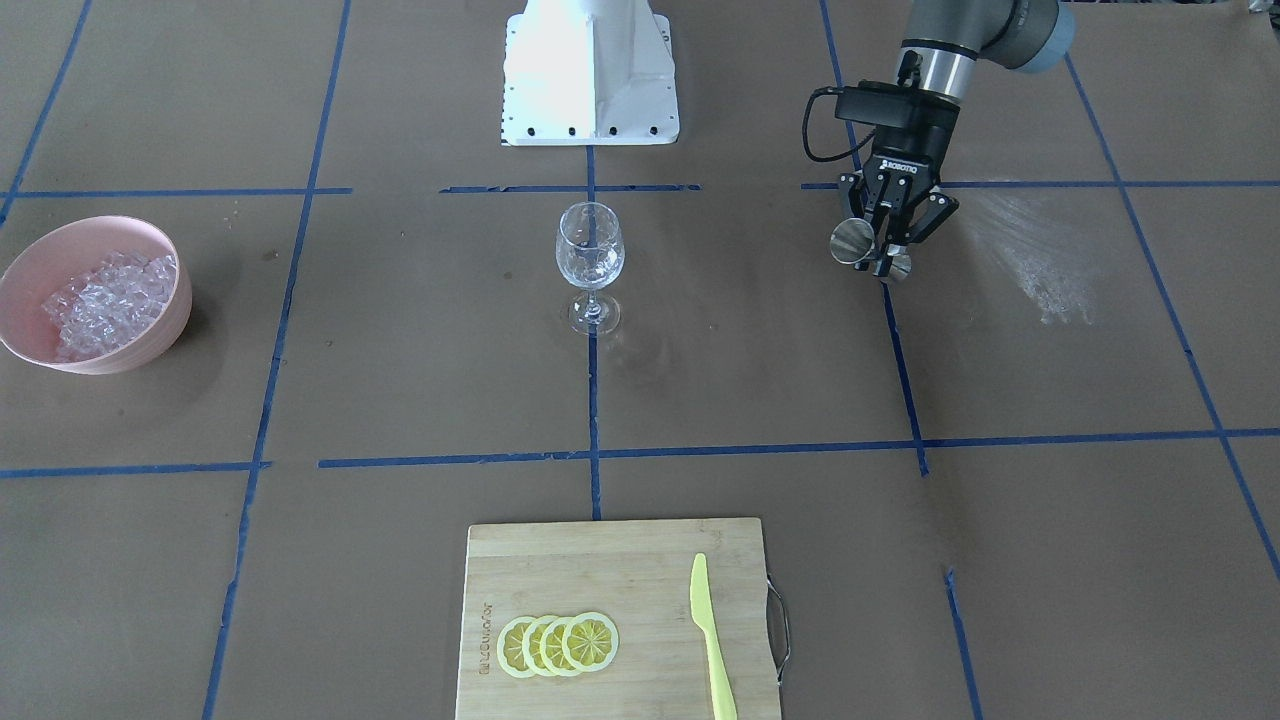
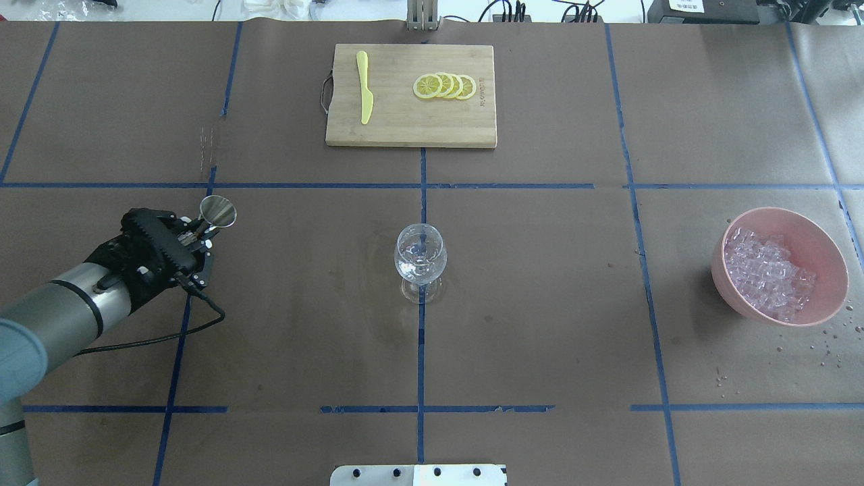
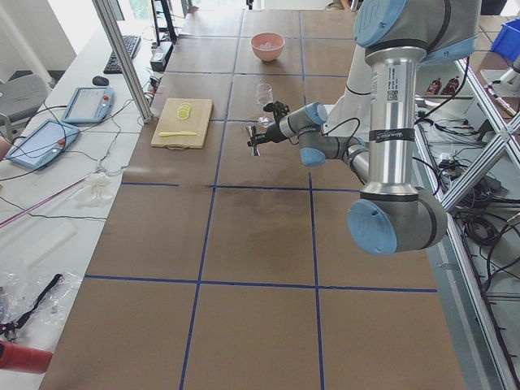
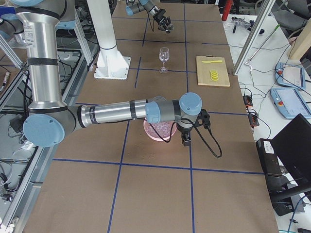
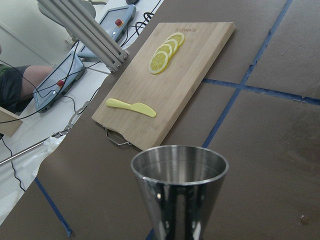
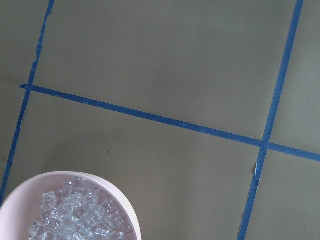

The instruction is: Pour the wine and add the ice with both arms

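Note:
A clear wine glass (image 1: 590, 255) stands upright at the table's middle, also in the overhead view (image 2: 420, 256). The ice (image 1: 105, 300) fills a pink bowl (image 2: 831, 260) on the robot's right; it also shows in the right wrist view (image 6: 75, 215). My left gripper (image 1: 885, 240) is shut on a steel jigger (image 1: 852, 242), held tilted above the table well to the glass's left (image 2: 218, 210); its open mouth shows in the left wrist view (image 5: 179, 190). My right gripper (image 4: 186, 140) hangs over the bowl's near edge in the exterior right view only; I cannot tell if it is open.
A wooden cutting board (image 2: 466, 128) at the far edge holds several lemon slices (image 2: 445, 86) and a yellow knife (image 2: 364, 94). The white robot base (image 1: 590, 70) stands behind the glass. A whitish smear (image 1: 1030, 260) marks the paper near the left gripper. Droplets (image 2: 833, 344) lie beside the bowl.

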`<state>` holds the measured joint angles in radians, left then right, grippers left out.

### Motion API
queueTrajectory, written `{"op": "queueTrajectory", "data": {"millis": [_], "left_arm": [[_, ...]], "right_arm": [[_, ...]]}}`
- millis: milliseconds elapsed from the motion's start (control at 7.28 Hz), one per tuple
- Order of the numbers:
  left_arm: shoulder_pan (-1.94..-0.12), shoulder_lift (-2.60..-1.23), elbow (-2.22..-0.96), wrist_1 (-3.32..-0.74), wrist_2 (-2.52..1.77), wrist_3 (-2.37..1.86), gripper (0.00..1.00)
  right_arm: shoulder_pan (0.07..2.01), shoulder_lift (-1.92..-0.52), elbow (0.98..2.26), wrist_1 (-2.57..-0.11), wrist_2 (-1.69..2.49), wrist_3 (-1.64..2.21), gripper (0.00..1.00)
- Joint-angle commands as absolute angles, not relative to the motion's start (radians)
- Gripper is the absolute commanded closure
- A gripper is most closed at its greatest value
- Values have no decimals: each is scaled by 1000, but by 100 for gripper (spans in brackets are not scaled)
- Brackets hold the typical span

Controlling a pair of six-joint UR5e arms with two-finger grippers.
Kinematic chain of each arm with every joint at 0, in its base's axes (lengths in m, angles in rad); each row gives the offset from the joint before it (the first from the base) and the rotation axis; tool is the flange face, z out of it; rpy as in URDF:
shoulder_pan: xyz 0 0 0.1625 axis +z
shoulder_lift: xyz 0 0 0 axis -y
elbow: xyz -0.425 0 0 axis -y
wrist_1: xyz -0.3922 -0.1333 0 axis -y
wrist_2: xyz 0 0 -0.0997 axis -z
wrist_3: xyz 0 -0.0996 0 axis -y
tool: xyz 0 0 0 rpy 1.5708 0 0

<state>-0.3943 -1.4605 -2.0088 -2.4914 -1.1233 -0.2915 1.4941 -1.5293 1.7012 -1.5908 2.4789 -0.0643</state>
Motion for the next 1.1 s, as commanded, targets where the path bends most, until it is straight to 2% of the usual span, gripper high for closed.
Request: {"op": "queueTrajectory", "data": {"millis": [0,275,962], "left_arm": [[-394,-1324,-1860,-2844,-1013,-331,100],[-390,-1299,-1690,-3119,-936,-480,100],[-297,-1302,-1669,-3132,-804,-975,100]], "right_arm": [[1494,-1528,1701,-1591,2480,-63,0],[1494,-1526,1703,-1592,2480,-63,0],[1494,-1528,1718,-1592,2483,-61,0]]}}
